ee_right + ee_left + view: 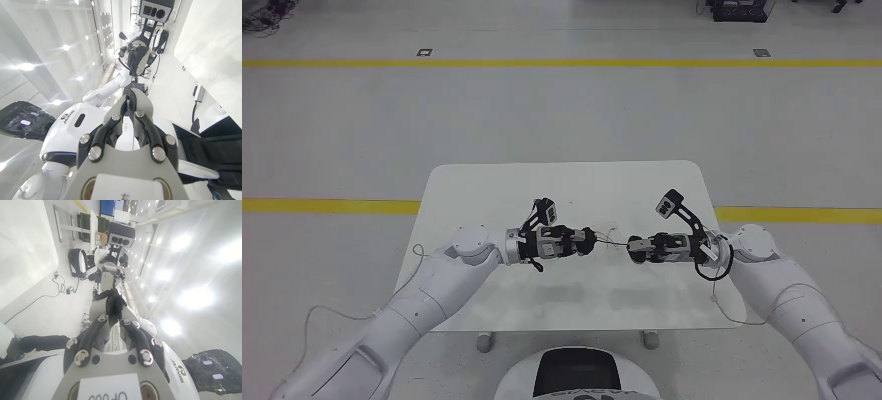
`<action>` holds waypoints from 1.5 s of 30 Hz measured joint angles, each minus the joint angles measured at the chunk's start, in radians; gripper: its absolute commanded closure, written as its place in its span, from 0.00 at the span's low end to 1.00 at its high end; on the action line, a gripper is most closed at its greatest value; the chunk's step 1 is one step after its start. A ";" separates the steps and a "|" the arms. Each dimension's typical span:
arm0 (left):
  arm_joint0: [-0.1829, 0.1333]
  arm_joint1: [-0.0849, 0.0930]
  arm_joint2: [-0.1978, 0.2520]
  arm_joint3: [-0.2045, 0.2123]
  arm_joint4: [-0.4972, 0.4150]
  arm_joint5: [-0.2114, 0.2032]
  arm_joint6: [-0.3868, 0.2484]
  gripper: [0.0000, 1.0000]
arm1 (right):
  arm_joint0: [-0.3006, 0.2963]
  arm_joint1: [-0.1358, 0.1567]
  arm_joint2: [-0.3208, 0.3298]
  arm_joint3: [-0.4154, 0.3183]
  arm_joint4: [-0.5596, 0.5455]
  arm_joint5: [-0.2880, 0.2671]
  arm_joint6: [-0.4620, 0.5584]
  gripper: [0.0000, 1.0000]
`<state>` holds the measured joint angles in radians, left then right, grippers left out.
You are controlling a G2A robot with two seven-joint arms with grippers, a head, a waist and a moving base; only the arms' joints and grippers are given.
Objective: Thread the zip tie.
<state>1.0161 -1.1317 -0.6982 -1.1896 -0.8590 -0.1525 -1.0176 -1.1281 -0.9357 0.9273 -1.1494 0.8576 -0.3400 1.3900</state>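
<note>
Slowly: w/ L gripper (592, 240) & R gripper (130, 98) jaws both clamped on the zip tie (130, 84), you keep ends aligned, don't twist it.

Left gripper (113, 300): black fingers (115, 310) pressed together at tips, nearly meeting right gripper (110, 292) facing it. White table (28, 247) lay beside them. Cable (37, 298) trailed over floor near small grey adapter (69, 290). Ceiling lights glared.
</note>
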 measured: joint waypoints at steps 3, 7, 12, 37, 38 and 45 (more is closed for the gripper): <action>0.001 -0.001 -0.003 0.001 0.003 0.001 -0.001 1.00 | 0.000 -0.001 0.001 0.002 0.000 0.000 0.000 1.00; 0.003 -0.003 -0.007 0.002 0.006 0.001 -0.001 1.00 | 0.000 -0.003 0.002 0.005 -0.002 0.000 0.000 1.00; 0.004 -0.004 -0.011 0.004 0.019 0.001 0.003 0.00 | 0.001 -0.005 0.003 0.009 -0.002 0.000 0.000 1.00; 0.006 -0.005 -0.010 -0.006 0.023 0.005 0.012 0.00 | 0.003 -0.013 0.009 0.031 0.013 0.004 -0.016 1.00; 0.005 -0.006 -0.007 -0.016 0.027 0.013 0.014 0.00 | -0.001 -0.013 0.010 0.021 0.005 0.006 -0.027 1.00; -0.049 -0.026 0.025 -0.050 0.044 0.091 -0.003 0.00 | -0.024 -0.008 0.044 -0.004 -0.027 0.002 -0.023 1.00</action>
<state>0.9672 -1.1574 -0.6735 -1.2393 -0.8148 -0.0612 -1.0207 -1.1524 -0.9438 0.9709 -1.1532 0.8305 -0.3384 1.3671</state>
